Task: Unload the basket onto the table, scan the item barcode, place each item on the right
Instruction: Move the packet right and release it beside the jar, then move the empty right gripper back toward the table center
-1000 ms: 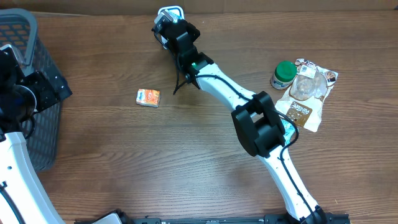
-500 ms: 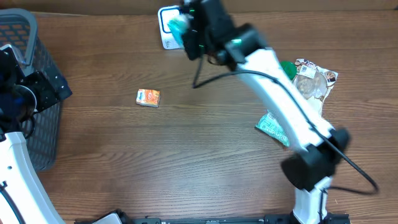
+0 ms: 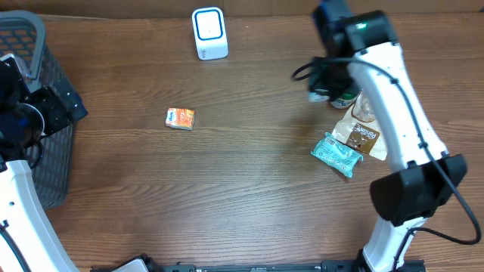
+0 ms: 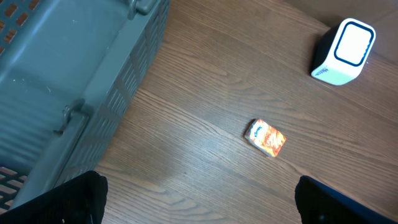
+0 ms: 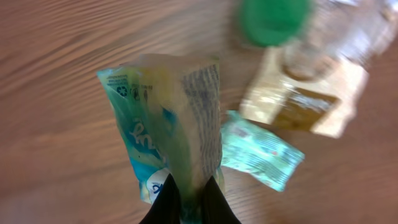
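Right hand, gripping packet, swung rightward over wood-grain table.

Right hand (with packet) away from scanner.

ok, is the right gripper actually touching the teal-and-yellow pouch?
Touching. Right wrist view: the right gripper pinches the teal-and-yellow pouch at its lower edge, no gap.

The right arm shows long white links between chunky black joint housings, with a small green light glowing on the upper housing and a thin black cable looping beside it. The left arm matches: white shell, blocky black wrist. The fingers look dark and matte.
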### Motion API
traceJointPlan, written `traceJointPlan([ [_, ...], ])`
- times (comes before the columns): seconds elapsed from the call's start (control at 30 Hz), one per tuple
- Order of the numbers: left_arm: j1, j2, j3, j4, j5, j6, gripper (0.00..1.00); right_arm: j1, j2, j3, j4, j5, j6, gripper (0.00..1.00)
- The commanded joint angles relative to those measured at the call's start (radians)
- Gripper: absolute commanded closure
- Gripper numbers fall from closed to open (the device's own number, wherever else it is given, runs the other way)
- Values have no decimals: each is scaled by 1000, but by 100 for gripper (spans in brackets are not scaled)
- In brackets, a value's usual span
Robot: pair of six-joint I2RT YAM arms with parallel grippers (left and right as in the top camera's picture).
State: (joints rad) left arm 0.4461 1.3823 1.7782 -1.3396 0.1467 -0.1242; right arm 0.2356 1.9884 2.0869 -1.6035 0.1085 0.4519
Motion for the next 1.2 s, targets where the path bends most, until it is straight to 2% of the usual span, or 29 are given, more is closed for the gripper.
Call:
traceJointPlan([
  [0.0, 4, 3, 8, 1, 10, -3, 1, -99, 6, -47, 1, 24, 106, 96],
  [0.27, 4, 3, 8, 1, 10, -3, 1, -290, 6, -232, 103, 22, 105, 96],
  [0.5, 4, 3, 8, 1, 10, -3, 0, -319, 6, -363, 272, -64, -15, 95],
  [0.6, 4, 3, 8, 1, 10, -3, 0, -317, 9, -373, 294, -67, -15, 77],
  [0.67, 4, 3, 8, 1, 10, -3, 0, -317, 9, -373, 307, -66, -15, 57],
  [0.7, 4, 3, 8, 1, 10, -3, 0, -317, 9, -373, 309, -67, -15, 53],
  [0.83, 4, 3, 8, 1, 10, -3, 0, -317, 9, -372, 308, -109, -16, 48],
  [0.9, 4, 3, 8, 1, 10, -3, 0, -317, 9, -364, 308, -217, -55, 47],
  [1.03, 4, 3, 8, 1, 10, -3, 1, -309, 7, -319, 286, -449, -159, 36],
  [1.07, 4, 3, 8, 1, 10, -3, 1, -301, 3, -302, 276, -471, -170, 30],
  [1.1, 4, 3, 8, 1, 10, -3, 1, -290, 1, -287, 265, -470, -169, 20],
  [1.13, 4, 3, 8, 1, 10, -3, 0, -279, -2, -272, 254, -469, -170, 0],
  [1.17, 4, 3, 8, 1, 10, -3, 0, -262, -5, -255, 240, -469, -170, 0],
])
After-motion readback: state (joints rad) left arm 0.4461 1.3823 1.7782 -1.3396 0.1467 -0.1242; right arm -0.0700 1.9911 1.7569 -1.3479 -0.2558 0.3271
